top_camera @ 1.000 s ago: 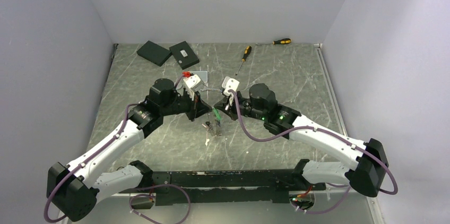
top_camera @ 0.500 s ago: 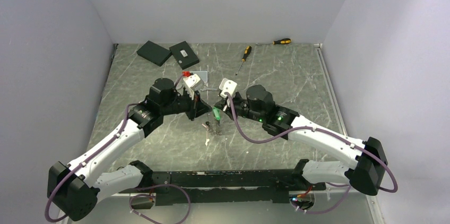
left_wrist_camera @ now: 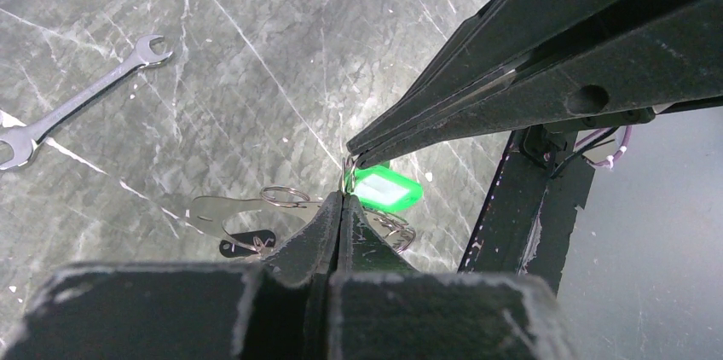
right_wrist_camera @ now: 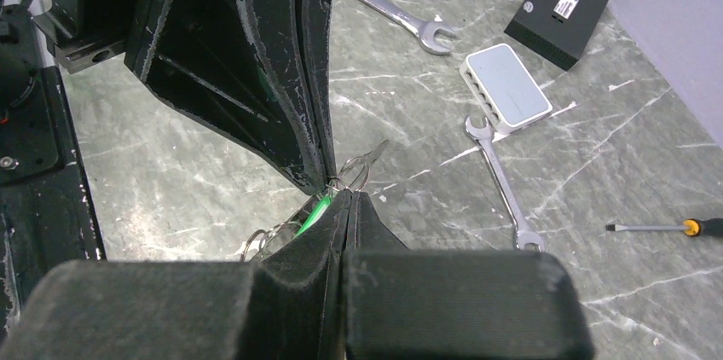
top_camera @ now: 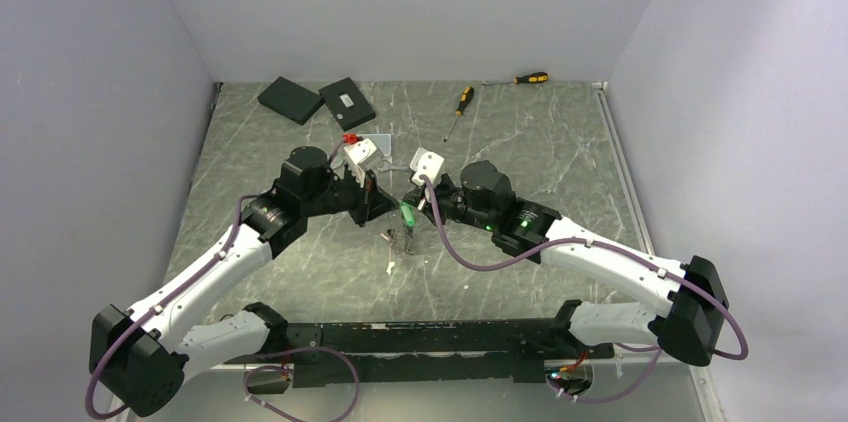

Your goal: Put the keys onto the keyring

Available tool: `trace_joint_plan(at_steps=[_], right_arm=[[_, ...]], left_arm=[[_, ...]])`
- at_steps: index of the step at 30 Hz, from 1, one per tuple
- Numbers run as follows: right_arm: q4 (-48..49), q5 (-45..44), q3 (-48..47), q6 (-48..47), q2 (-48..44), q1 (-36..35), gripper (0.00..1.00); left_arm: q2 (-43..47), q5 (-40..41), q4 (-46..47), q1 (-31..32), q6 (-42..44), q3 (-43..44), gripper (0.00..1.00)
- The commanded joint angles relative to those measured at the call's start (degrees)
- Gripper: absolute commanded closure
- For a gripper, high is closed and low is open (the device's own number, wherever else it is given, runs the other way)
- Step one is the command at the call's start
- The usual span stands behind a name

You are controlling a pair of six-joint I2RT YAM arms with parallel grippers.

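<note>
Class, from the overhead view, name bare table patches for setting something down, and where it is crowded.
Free: the far right stretch of table between the screwdrivers and the right arm; the near strip between both arms. Crowded: the centre, where the left gripper and right gripper meet above the keys; the corner with the black boxes.

Left hand (left_wrist_camera: 343, 198) meets right hand (left_wrist_camera: 353, 156) at green-tagged key (left_wrist_camera: 389, 189).

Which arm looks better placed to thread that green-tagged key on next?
Right, probably: the green-tagged key hangs by the tips of the right gripper. The left gripper, also shut, meets it tip to tip.
</note>
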State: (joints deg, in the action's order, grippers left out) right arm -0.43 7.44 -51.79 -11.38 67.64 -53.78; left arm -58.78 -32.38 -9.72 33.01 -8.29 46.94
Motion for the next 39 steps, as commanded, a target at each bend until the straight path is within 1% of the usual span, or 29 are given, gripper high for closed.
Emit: trace_joint_plan(at_steps=[1,21,28,32,39], right_arm=[[1.8,-2.4,-1.5,-0.2,-0.4,-0.2,1.0],[1.3,-2.3,-1.5,0.6,-1.0,-0.1,1.0],[-0.9,-1.2,-1.8,0.9,-0.5,0.2,1.0],[-0.5,-0.9,-1.3,1.3,-0.9,0.3,1.0],[0.2,0.4,-0.9,2.2,-1.5,1.5,1.0]], left_arm=[[1.1,-3.5,3.5,-0.1,-0.9,1.9,1.0],[2.6,-4.3,4.2,-0.1,0.8,0.8,1.0],[5.4,-4.0,5.1,-0.2,3.5,-0.5,1.0],[6.6,-3.5,5.0,-0.2,4.4,-0.8,1.0],[7.5,-5.3,5.9,-0.4,5.1,-1.3,1.0]])
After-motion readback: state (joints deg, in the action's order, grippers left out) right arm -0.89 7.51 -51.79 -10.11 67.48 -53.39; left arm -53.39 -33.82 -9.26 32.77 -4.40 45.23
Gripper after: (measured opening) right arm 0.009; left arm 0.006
